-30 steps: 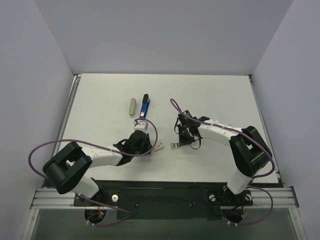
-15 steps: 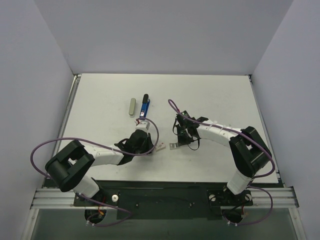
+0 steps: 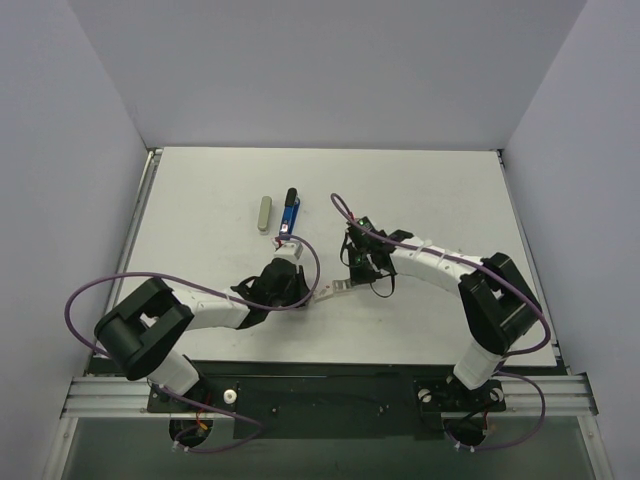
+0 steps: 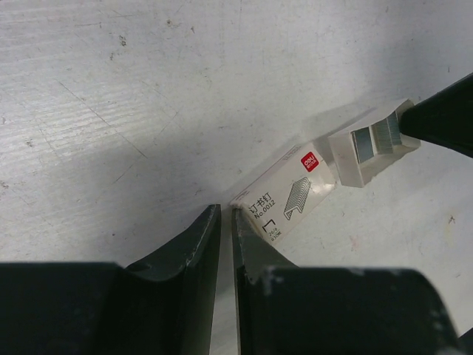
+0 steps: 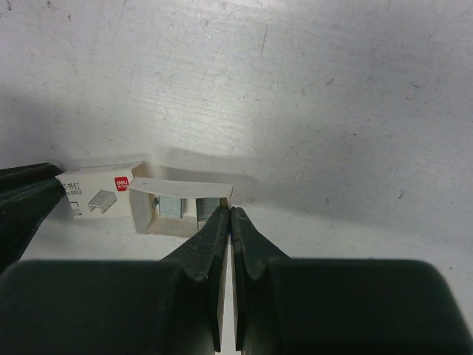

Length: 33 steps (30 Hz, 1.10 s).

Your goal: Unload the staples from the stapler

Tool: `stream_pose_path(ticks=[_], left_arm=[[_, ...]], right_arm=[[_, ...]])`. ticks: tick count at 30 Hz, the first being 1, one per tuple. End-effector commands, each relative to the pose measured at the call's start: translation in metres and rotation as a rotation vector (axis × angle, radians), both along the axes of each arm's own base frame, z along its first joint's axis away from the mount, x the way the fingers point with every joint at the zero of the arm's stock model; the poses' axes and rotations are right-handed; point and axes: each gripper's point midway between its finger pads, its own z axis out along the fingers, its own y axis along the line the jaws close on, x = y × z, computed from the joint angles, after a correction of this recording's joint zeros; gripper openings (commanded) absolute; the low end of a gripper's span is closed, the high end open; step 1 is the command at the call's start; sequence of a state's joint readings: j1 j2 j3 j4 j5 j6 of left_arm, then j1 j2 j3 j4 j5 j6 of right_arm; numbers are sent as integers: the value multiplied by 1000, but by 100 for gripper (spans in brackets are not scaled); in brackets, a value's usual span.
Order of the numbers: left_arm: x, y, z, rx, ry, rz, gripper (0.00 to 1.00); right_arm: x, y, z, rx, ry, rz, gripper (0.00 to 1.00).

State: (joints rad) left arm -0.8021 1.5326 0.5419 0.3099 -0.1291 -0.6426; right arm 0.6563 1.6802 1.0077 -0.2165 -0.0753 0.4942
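Tray end hid behind R claw; staples too small, top cam.

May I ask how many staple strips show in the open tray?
2 in the tray: one strip nearer the sleeve, the other strip by the right pincer; others may be hidden.

The left fingers and right fingers are black. Just ahead of the left ones, the staple box is white with a red logo, black lettering and a grey drawing. The tray at the right fingers' tips is white, its staples silvery grey. The desk is scuffed off-white.
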Motion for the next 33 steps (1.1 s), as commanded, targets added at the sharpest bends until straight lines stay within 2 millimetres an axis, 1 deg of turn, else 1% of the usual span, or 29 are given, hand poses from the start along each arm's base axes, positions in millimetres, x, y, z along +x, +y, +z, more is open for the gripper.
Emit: stream_pose_path(ticks=[1, 11, 23, 33], left_arm=[[2, -7, 2, -9, -5, -33, 22], [2, -10, 3, -12, -9, -47, 21], [2, -12, 1, -16, -5, -56, 20], [2, -12, 3, -20, -11, -59, 19]], right_arm=[[4, 0, 4, -35, -9, -3, 0], [3, -9, -2, -111, -16, -9, 0], [-1, 6, -6, -113, -17, 20, 0], [2, 7, -6, -117, -21, 14, 0]])
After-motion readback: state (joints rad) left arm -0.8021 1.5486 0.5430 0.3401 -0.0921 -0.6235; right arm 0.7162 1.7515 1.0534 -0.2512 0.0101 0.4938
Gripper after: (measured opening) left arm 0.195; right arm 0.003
